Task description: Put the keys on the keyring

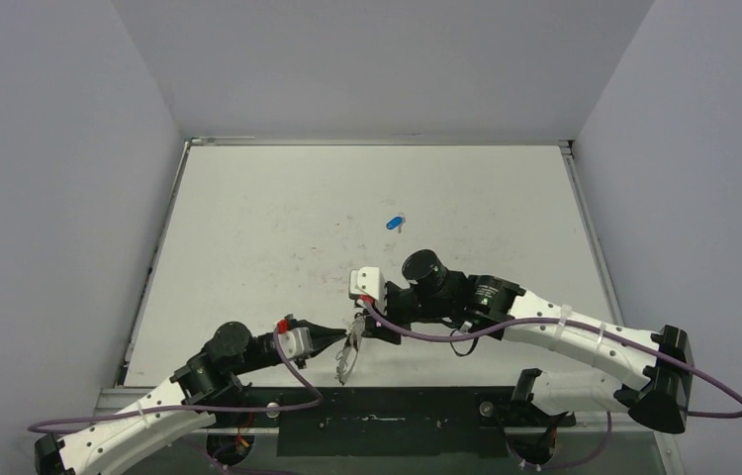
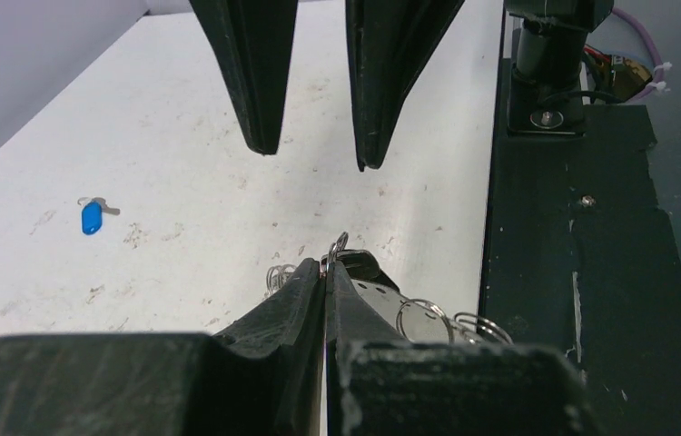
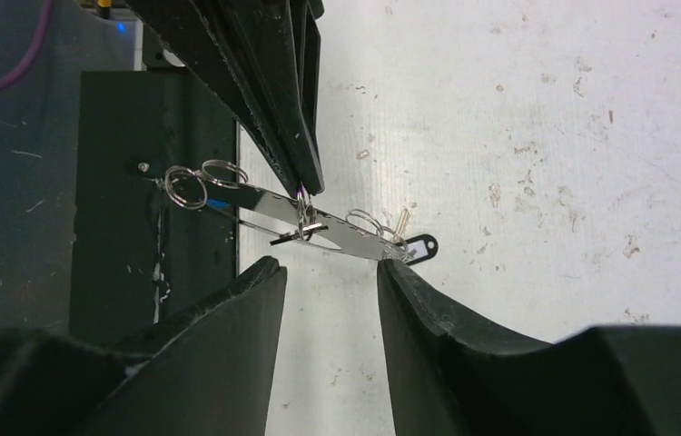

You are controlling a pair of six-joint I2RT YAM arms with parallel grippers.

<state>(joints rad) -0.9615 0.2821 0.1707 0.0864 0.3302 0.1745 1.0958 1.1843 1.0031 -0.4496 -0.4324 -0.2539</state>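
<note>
Near table edge (image 1: 426,376), keyring (image 3: 341,236) pinched by left fingers (image 2: 291,300), right fingers (image 3: 237,318) parted alongside

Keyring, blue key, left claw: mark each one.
keyring (image 3: 269,204), right wrist view, on its silver band.
blue key (image 2: 92,218), left wrist view, on its blue plastic head.
left claw (image 2: 328,265), left wrist view, between its closed fingertips.

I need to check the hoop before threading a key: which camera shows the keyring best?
Right wrist: the keyring stretches across the frame, its loops distinct, pinched by the left gripper. Left wrist shows only a few loops poking out beside that gripper. Top external shows just a small, faint glint between the arms.
</note>
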